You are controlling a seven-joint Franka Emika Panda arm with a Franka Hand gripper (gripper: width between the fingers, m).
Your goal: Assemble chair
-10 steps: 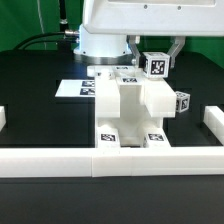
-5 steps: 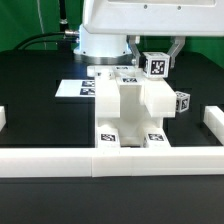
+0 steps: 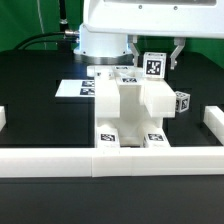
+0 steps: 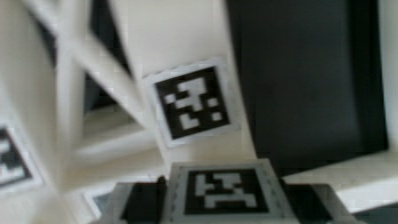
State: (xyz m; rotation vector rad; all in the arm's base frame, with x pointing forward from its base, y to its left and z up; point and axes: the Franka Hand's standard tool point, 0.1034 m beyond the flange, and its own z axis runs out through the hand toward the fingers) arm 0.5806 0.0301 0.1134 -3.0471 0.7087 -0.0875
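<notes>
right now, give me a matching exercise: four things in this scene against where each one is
Things: 1 tagged cube; 2 marker board; 3 long rail; 4 chair body.
Places: a flat on the table, exterior view's left of the chair body; b standing mid-table behind the rail; c in the claw, raised; d along the front.
Pairs: 1-c, 2-a, 3-d, 4-b.
</notes>
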